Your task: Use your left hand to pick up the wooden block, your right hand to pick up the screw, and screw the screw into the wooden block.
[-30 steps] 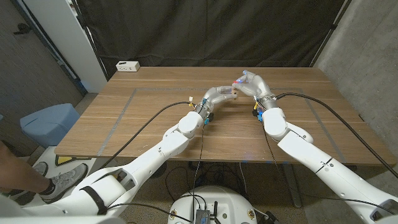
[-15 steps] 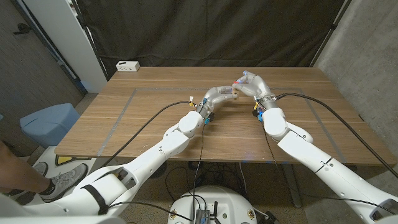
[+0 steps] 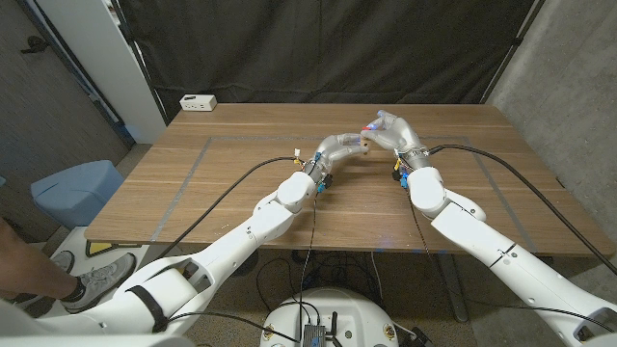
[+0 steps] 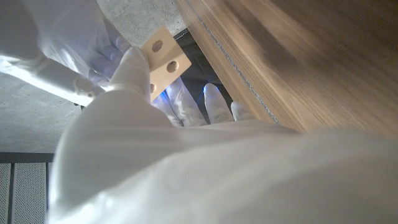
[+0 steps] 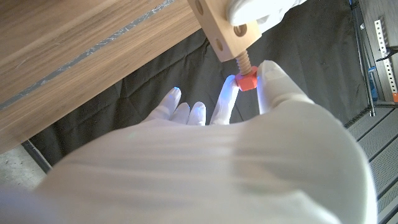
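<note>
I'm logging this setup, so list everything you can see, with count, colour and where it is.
wooden block: one, pale wood with round holes, held up over the table's far middle by the left hand.
screw: one, tan threaded shaft with a red head, its tip in a hole of the block, pinched by the right hand.
table: one, brown wood, under both arms.
white box: one, at the table's far left corner.
black curtain: one, behind the table.
blue bin: one, on the floor left of the table.
person's shoes: two, grey, at the bottom left.
left hand: white, grips the block.
right hand: white, meets the left hand.
</note>
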You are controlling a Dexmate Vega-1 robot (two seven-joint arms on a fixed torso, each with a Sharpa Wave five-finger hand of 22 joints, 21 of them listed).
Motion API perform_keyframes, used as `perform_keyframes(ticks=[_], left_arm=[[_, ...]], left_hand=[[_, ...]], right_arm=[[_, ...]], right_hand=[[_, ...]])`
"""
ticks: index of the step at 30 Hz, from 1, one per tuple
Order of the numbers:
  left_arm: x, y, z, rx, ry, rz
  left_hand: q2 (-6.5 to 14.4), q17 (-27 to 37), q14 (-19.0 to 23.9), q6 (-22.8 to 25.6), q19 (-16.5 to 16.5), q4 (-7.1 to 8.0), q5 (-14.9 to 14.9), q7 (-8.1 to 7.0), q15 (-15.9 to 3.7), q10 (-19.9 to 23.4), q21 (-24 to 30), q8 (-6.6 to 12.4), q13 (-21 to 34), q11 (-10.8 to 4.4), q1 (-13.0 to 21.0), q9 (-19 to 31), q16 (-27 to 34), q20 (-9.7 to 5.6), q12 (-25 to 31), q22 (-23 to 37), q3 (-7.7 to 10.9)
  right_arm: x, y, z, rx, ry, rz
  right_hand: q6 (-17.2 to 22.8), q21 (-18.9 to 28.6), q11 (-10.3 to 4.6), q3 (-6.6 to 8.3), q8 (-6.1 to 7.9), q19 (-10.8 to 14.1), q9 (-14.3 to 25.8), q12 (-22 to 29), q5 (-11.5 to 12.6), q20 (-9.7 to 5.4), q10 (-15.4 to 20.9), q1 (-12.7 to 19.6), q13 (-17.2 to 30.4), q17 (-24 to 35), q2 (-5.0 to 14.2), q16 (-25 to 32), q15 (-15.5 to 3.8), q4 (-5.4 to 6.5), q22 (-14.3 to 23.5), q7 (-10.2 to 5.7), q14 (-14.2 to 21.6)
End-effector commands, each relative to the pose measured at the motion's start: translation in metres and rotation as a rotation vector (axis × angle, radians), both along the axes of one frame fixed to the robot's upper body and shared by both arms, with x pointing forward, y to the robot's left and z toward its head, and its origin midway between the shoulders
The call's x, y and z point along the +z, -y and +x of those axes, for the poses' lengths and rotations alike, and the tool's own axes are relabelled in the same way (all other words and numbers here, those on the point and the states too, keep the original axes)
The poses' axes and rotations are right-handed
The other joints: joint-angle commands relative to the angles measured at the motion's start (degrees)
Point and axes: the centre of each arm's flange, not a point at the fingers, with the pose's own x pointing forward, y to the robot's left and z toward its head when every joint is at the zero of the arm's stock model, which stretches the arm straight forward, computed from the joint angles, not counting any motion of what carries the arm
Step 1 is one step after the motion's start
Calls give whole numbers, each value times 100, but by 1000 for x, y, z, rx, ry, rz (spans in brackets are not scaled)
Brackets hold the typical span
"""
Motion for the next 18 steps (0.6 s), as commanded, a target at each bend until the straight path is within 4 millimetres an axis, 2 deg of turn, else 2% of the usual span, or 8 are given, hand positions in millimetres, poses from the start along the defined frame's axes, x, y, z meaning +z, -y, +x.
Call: perform_keyframes(ticks=[1,18], left_arm=[[1,2,3,-5,-4,7],[2,4,6,-9,-8,10]], left_hand=[[307,1,46,367,16,22,29,-4,-646,63,45,24,729,-16,-146,62,0,48,31,25,23],[311,2,52,361,15,21,29,-6,-642,60,45,17,736,-15,-147,63,-2,46,11,25,16]], right_arm=[[1,2,2,-2,-4,3],[1,5,4,-3,-5,5]], right_hand=[[10,4,-7,-35,39,45,11,7,24,-91,33,1,33,29,57,0,-76,5,10,-37,36],[5,6,3,-42,67,51,2,5,35,-84,30,-2,35,31,68,-1,-66,9,10,-31,43]])
